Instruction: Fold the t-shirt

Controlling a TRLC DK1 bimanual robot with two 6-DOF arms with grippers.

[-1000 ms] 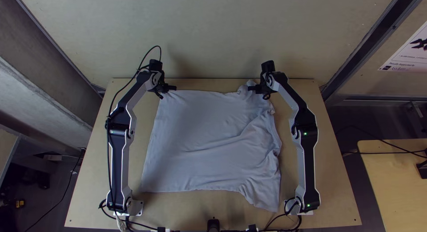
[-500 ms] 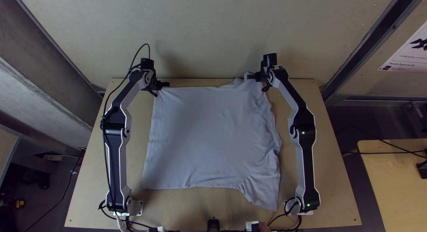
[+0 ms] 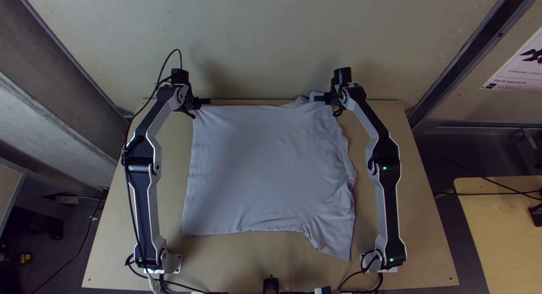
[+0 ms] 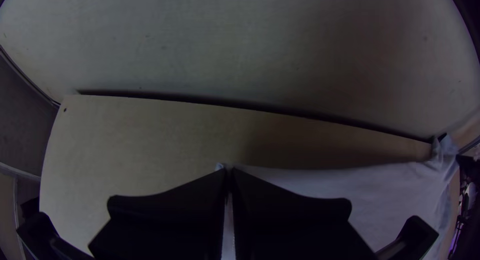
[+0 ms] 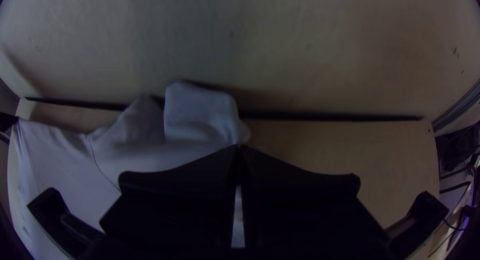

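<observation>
Top view: the t-shirt (image 3: 265, 170) lies broadly spread on the light wooden table (image 3: 418, 243), between the two arms, its far edge drawn out between the grippers. The left gripper (image 3: 202, 102) stands at the cloth's far left corner, the right gripper (image 3: 320, 98) at its far right part, near the table's far edge. The left border of the garment runs nearly straight; the right border is wavy and creased, and the near right portion extends closer to the robot than the rest of the near edge. Shallow wrinkles cross the cloth toward that side.

Left wrist view: the fingers of the left gripper (image 4: 229, 172) are together at their tips, clamped on the corner of the t-shirt. A small point of fabric projects just past the tips — the remainder extends from them toward the other gripper, and a strip of pale cloth is visible in the narrow gap between the fingers.

Right wrist view: the fingers of the right gripper (image 5: 239, 149) likewise meet at the tips, pinching the cloth. A rounded, bunched flap rises just beyond and beside them — a thin dark seam line curves across the fabric nearby. Pale cloth also shows in the slot between the fingers.
</observation>
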